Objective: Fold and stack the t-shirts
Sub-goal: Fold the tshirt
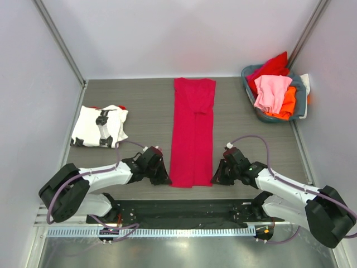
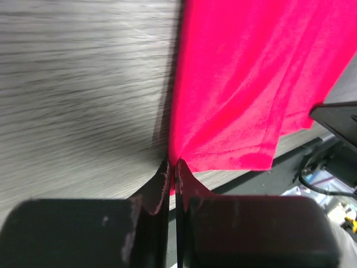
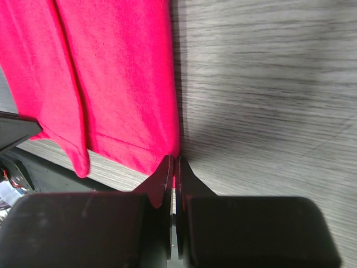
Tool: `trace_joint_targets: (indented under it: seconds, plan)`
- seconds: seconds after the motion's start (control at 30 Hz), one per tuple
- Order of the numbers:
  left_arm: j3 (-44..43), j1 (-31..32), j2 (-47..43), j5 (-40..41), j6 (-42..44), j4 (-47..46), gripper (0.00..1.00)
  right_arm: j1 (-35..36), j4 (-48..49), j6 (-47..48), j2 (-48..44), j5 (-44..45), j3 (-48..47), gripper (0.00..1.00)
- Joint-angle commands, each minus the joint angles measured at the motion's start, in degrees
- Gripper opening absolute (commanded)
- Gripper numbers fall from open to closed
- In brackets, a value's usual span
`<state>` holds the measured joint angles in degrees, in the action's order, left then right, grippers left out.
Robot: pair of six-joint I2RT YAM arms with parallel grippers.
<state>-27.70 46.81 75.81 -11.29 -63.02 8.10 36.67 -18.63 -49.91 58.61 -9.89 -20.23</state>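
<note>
A crimson-magenta t-shirt (image 1: 193, 129) lies in a long narrow strip down the middle of the table, its sides folded in. My left gripper (image 1: 165, 180) is shut on the near left corner of its hem (image 2: 184, 153). At the near right corner my right gripper (image 1: 215, 180) is shut on the same hem (image 3: 167, 148). The cloth (image 2: 251, 84) puckers up at the left pinch. A white t-shirt with black and red markings (image 1: 100, 126) lies folded at the left. Red, pink and orange t-shirts (image 1: 273, 92) are heaped in the basket.
The grey-blue basket (image 1: 249, 96) stands at the back right corner. Grey walls close the table on the left, back and right. A black strip and metal rail (image 1: 150, 230) run along the near edge by the arm bases.
</note>
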Motion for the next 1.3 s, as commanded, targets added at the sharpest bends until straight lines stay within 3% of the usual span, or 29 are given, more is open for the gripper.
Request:
trace_joint_targets:
  seconds: [0.0,0.5,0.73,0.9,1.1,1.27]
  plan:
    - [0.63,0.30,-3.03,3.99,0.45,4.99,0.00,0.51,-2.54,-0.28,-2.71,2.15,-0.77,0.01]
    - [1.25,1.80,-8.74,2.50,-4.20,4.56,0.05,0.60,-9.40,-0.54,-10.88,1.80,-2.53,0.01]
    - [-2.25,1.71,-11.92,3.72,-5.71,4.99,0.03,0.51,-12.66,-0.19,-15.10,9.61,-6.66,0.01]
    - [-8.15,-0.13,-8.84,3.73,-5.36,5.96,0.00,0.51,-12.48,0.78,-12.21,16.91,-11.32,0.01]
    - [-16.14,-7.24,-2.78,1.45,-2.81,5.08,0.00,0.16,-10.73,4.03,-3.88,30.00,-19.05,0.01]
    - [-24.84,-13.58,3.28,0.83,0.35,6.58,0.00,-2.38,-8.62,7.89,5.80,32.83,-27.21,0.01]
